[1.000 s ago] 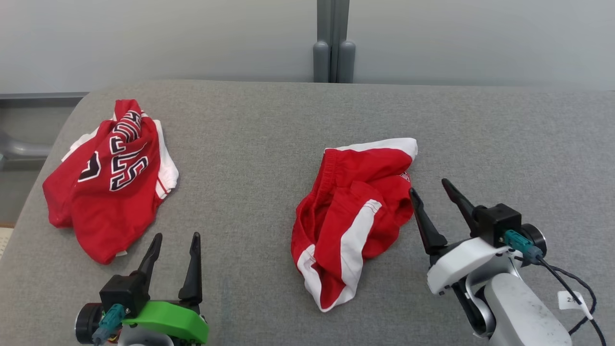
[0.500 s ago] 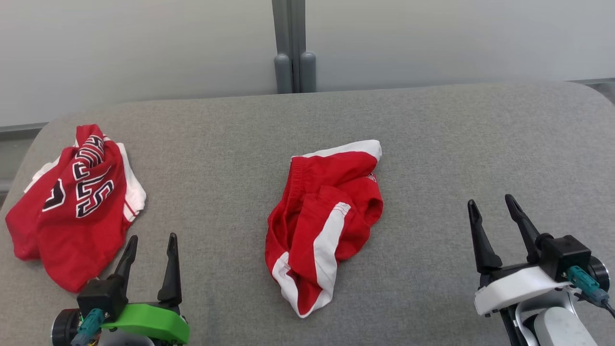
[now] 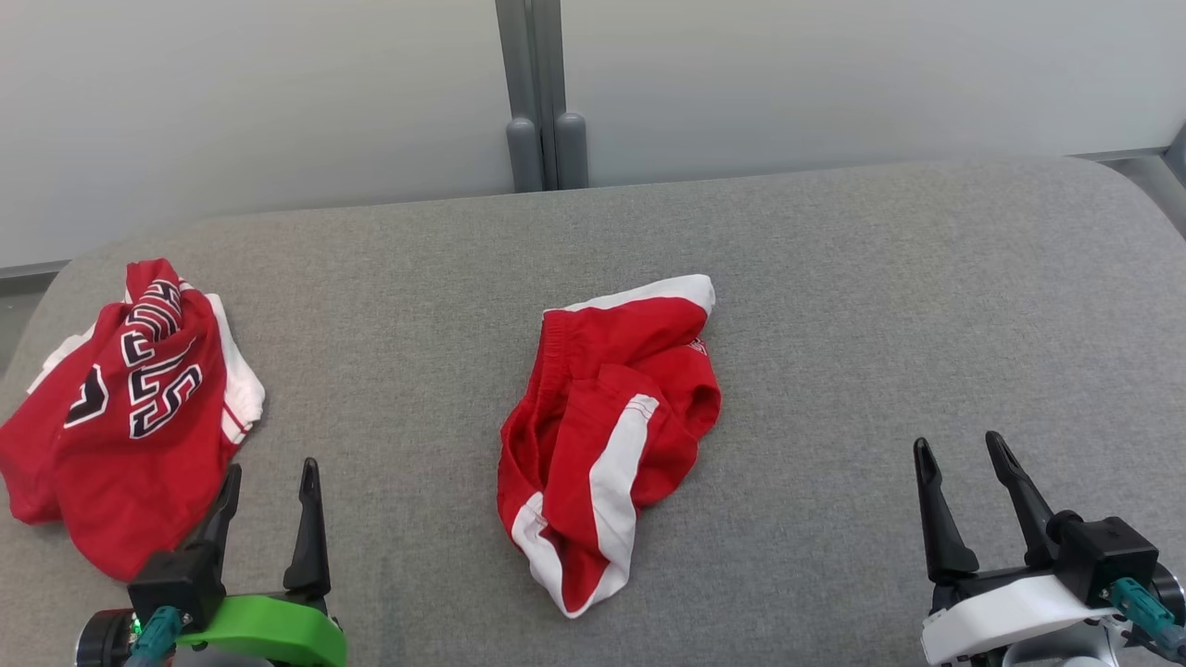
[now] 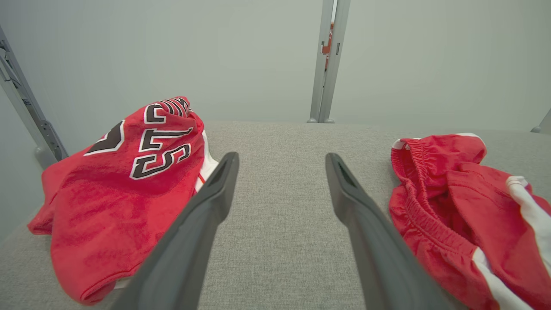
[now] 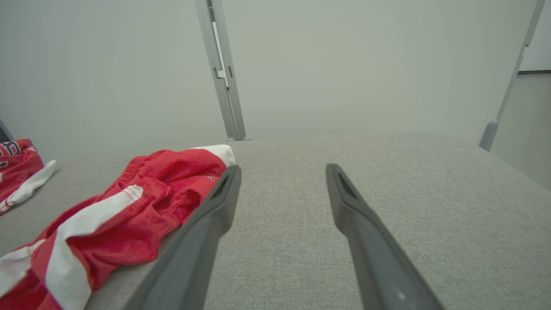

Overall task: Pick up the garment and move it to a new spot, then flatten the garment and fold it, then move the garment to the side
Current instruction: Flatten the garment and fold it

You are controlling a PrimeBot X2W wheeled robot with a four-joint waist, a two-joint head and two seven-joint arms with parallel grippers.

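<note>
While the grey fabric-covered counter (image 3: 834,306) stands before a pale panelled wall (image 3: 278,93), crumpled red-and-white fabric shorts (image 3: 602,435) lie at its centre. The left fingers (image 3: 309,528) and right fingers (image 3: 934,509) gape wide, empty; the right pair has drawn back from the shorts.

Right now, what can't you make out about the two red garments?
Red jersey: its lettering, head view, lost in crumpled folds; left edge cut by the frame.
Red shorts: small mark near the hem, head view, too small; left wrist view, right side cut by the frame.
</note>
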